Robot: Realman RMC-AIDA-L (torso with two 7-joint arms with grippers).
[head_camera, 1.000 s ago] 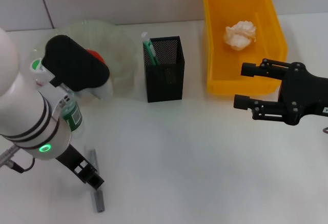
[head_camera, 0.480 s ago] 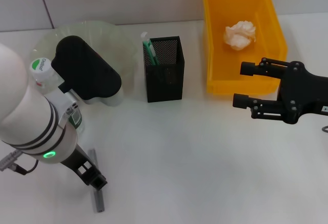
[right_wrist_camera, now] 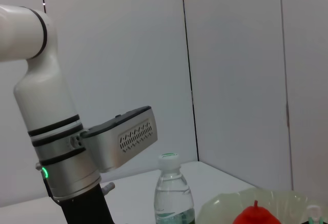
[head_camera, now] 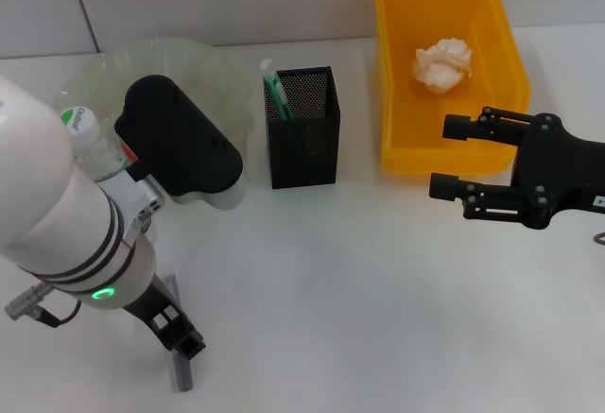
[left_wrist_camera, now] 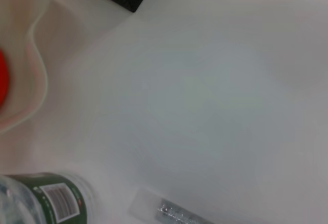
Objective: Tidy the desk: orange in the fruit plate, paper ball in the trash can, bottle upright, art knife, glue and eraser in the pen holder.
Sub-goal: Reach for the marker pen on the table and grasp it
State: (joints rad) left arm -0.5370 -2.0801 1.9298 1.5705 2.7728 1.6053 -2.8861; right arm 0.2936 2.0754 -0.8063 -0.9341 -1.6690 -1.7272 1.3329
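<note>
Left gripper (head_camera: pixel 180 339): sitting at the lower left of the head view, low over the worktop (head_camera: pixel 359 290), right at the art knife; whether its jaws are released or clenched I cannot tell.
Art knife (head_camera: pixel 176 337): lying flat on the worktop at the lower left, a grey strip partly covered by the left gripper; its end is also showing along the bottom edge of the left wrist view (left_wrist_camera: pixel 169 212).
Bottle (head_camera: pixel 90 148): standing upright at the left of the head view, green-and-white cap on top, mostly hidden behind the left arm; its green label is showing in the lower left corner of the left wrist view (left_wrist_camera: pixel 46 201).
Right gripper (head_camera: pixel 452 158): hanging at the right of the head view, just in front of the trash can, jaws spread apart and grasping nothing.
Pen holder (head_camera: pixel 302 128): standing at centre, black mesh, a green-and-white item poking out of its left corner.
Fruit plate (head_camera: pixel 213 68): sitting at the upper left, pale green; the red fruit (right_wrist_camera: pixel 254 215) is lying in it, seen in the right wrist view.
Trash can (head_camera: pixel 444 77): sitting at the upper right, a yellow bin.
Paper ball (head_camera: pixel 442 63): lying inside the trash can.
</note>
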